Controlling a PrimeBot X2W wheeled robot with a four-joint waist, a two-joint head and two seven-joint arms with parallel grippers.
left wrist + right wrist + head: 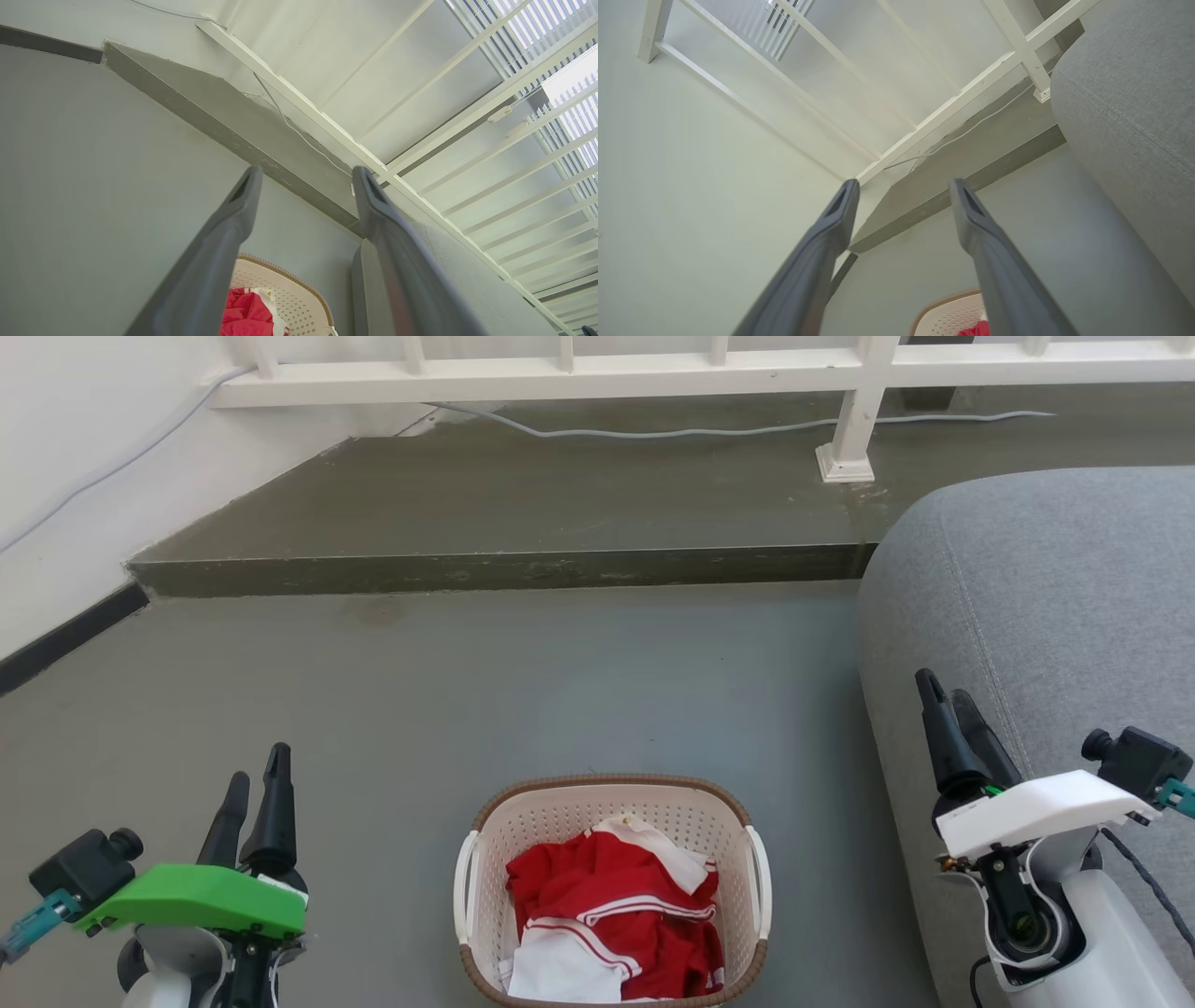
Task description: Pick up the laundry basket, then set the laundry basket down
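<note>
Basket: the laundry basket (553,821) stands upright on the grey floor (467,681), near and centre, between the 2 grippers and apart from both.
Basket edges: the near rim runs along the bottom edge of the head view and is partly cut off; 2 white side handles show, 1 on each side.
Contents: red and white clothes (611,905) heaped inside, covering the basket bottom; how many pieces, cannot tell.
Left gripper: the left gripper (259,767) hangs at the near left over bare floor, holding nothing; in its wrist view the 2 fingers stand spread with floor between them (307,177).
Right gripper: the right gripper (943,688) hangs at the near right in front of the grey sofa (1027,597), holding nothing; fingers spread in its wrist view (904,186). Contact with the sofa: cannot tell.
Wrist views of basket: a far corner shows between the left fingers (292,298); a sliver of rim shows at the bottom edge, partly behind a right finger (950,319).
Far side: a raised step (504,569), a white railing (560,378) cut off at the top, and a grey cable (653,432) lying along it.
</note>
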